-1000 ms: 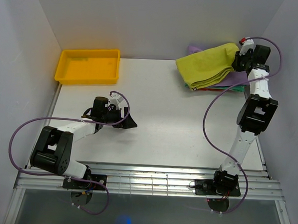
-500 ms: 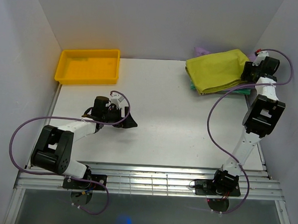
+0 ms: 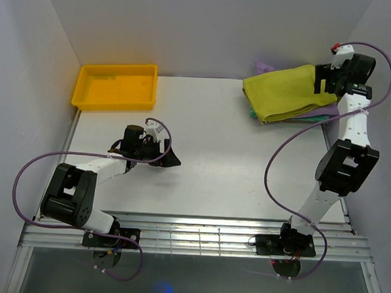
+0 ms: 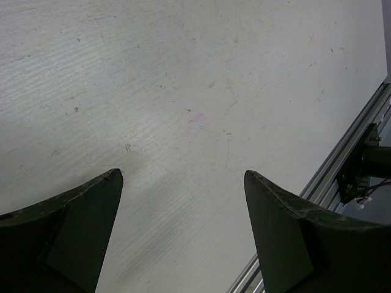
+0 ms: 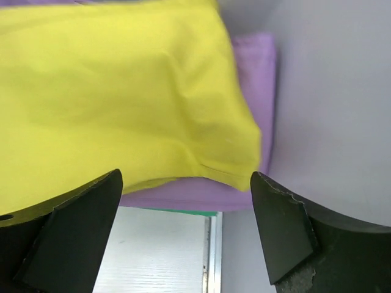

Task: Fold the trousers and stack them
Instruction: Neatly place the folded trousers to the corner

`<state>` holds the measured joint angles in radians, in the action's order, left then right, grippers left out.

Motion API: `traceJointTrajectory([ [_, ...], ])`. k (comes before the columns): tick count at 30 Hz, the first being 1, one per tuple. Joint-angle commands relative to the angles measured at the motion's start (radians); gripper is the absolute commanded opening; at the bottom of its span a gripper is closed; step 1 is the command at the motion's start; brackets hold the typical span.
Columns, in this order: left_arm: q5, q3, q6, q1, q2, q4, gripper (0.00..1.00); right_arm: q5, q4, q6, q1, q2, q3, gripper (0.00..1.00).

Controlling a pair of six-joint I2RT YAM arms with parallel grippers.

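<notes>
The yellow-green trousers [image 3: 287, 93] are folded and laid on top of a pile at the far right corner of the table [image 3: 234, 161]. A purple cloth [image 5: 253, 73] is seen under them, and a thin green edge [image 5: 177, 212] is seen under that. The right gripper [image 5: 186, 177] is held up just beside the right end of the trousers. Its jaws are spread wide and nothing is held between them. The left gripper [image 4: 183, 174] is kept low over the bare table, well apart from the pile. Its jaws are spread wide too, with nothing in them. A yellow tray [image 3: 116, 86] is set at the far left.
</notes>
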<state>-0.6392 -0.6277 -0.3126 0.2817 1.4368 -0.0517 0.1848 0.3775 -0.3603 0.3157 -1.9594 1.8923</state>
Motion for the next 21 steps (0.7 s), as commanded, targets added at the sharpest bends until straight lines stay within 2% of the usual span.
traceJointTrajectory([
  [1, 0.003, -0.015, 0.029, 0.005, -0.058, 0.027, 0.91, -0.024, 0.004, -0.097, -0.171, 0.119, -0.048, 0.9],
  [5, 0.033, -0.004, 0.037, 0.005, -0.084, 0.039, 0.91, -0.216, 0.008, -0.108, -0.418, 0.073, -0.027, 0.9],
  [7, 0.032, 0.016, 0.024, 0.005, -0.098, 0.024, 0.91, -0.263, -0.02, -0.059, -0.475, 0.036, -0.019, 0.9],
  [8, 0.032, 0.023, 0.021, 0.005, -0.102, 0.018, 0.92, -0.486, -0.055, -0.049, -0.556, -0.02, -0.027, 0.9],
  [11, 0.032, 0.043, 0.014, 0.005, -0.122, 0.003, 0.92, -0.654, -0.081, -0.097, -0.656, -0.142, 0.014, 0.9],
  [13, 0.033, 0.045, 0.013, 0.004, -0.128, 0.007, 0.93, -0.656, -0.125, -0.107, -0.684, -0.167, 0.004, 0.9],
  [17, 0.036, 0.045, 0.01, 0.002, -0.144, 0.015, 0.93, -0.789, -0.271, -0.219, -0.753, -0.228, -0.044, 0.9],
  [21, 0.029, 0.056, 0.004, 0.002, -0.145, 0.0, 0.93, -0.895, -0.414, -0.313, -0.759, -0.291, -0.039, 0.9],
])
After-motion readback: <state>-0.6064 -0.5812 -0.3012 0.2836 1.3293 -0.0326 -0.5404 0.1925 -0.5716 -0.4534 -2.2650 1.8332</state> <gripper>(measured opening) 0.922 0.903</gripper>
